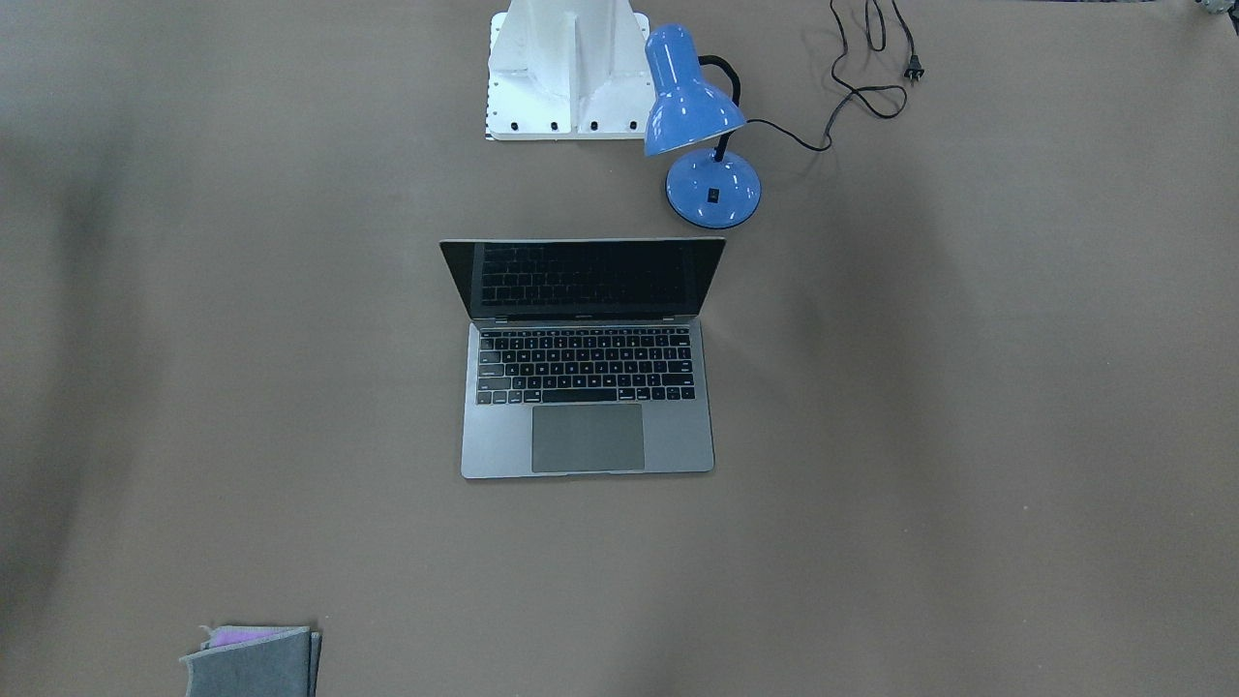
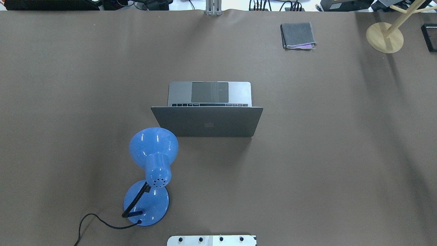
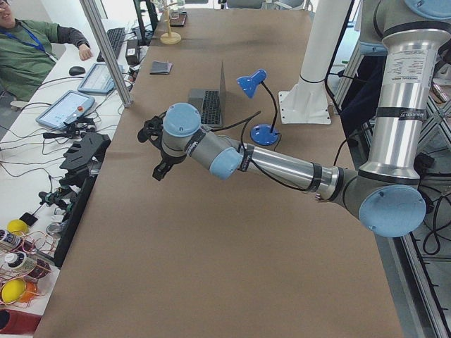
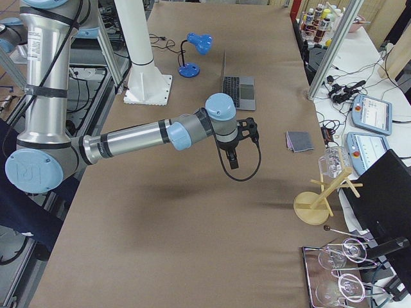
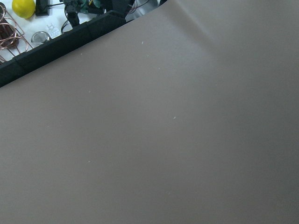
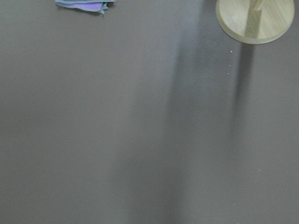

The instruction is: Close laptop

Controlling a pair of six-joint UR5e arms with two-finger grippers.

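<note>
The space-grey laptop (image 1: pixel 588 440) stands open in the middle of the table, its black screen upright and facing away from the robot. Its lid with the apple logo (image 2: pixel 208 121) shows in the overhead view. It also shows in the left side view (image 3: pixel 210 105) and the right side view (image 4: pixel 239 90). My left gripper (image 3: pixel 161 171) hangs over bare table, well short of the laptop towards the table's left end. My right gripper (image 4: pixel 232 160) hangs over bare table towards the right end. I cannot tell whether either is open or shut. Neither touches the laptop.
A blue desk lamp (image 2: pixel 153 147) stands close behind the laptop's lid on the robot's left, its cord (image 1: pixel 852 92) trailing on the table. A folded grey cloth (image 2: pixel 297 35) lies at the far right. A wooden stand (image 2: pixel 384 37) is at the far right corner. The white robot base (image 1: pixel 566 77) is behind the lamp.
</note>
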